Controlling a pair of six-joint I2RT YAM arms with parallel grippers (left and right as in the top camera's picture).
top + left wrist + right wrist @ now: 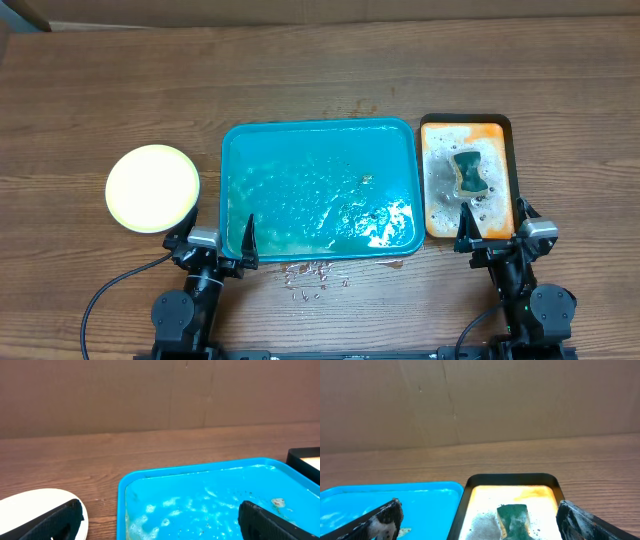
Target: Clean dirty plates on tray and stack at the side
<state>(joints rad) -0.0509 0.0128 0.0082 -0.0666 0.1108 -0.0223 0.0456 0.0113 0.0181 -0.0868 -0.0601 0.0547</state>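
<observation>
1. The left gripper (216, 247) is standing with its jaws spread wide and holding nothing. It is straddling the near-left corner of the tray (300, 160): one finger is showing over the soapy blue floor, the other in front of the plates (152, 188).
2. The right gripper (494, 235) is likewise standing with its jaws spread wide and empty, hovering at the near end of the orange tray (500, 135), where the sponge (468, 172) is lying in suds.
3. The plates are sitting on the table (320, 70) just beside the tray's left rim, with a pale yellow-green face on top. The overhead view is not showing how many lie beneath it.
4. The tray is holding only foam and specks; no plate is lying in it.
5. Judgement: the washing and stacking are looking complete, and the task is sitting at its closing step.
6. Judgement: the next move is calling for no grasp. Any motion of the left arm is needing clearance from the stack.
</observation>
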